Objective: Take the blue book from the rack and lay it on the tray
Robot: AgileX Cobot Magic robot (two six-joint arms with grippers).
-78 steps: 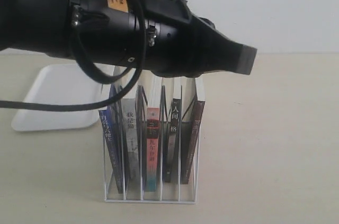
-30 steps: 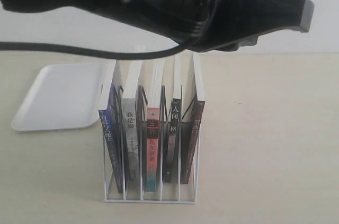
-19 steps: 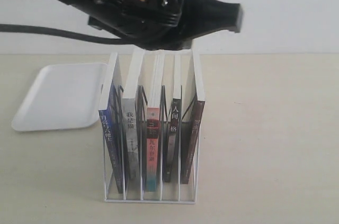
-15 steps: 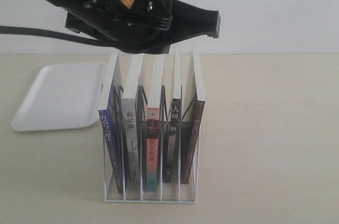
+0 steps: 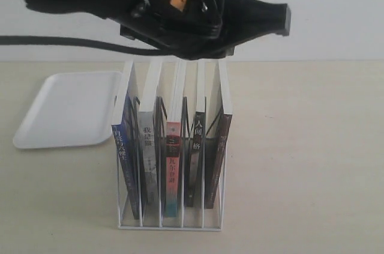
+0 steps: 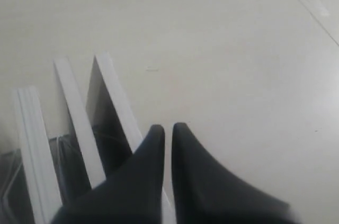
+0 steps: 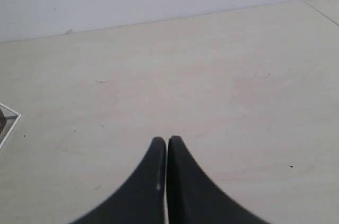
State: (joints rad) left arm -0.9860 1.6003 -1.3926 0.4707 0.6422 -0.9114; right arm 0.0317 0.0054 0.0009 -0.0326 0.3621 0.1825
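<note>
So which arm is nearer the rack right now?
Left. Its shut fingers hang above the book tops in the rack. The right fingers sit off to its side over the table; only a rack corner shows in that view.

5 books (image 5: 172,164), 1 rack (image 5: 171,227), 1 tray (image 5: 66,110)

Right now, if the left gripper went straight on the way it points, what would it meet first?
Nothing near: the left gripper, shut, points past the books' top edges over bare table. The way looks free as shown, though depth is unclear.
</note>
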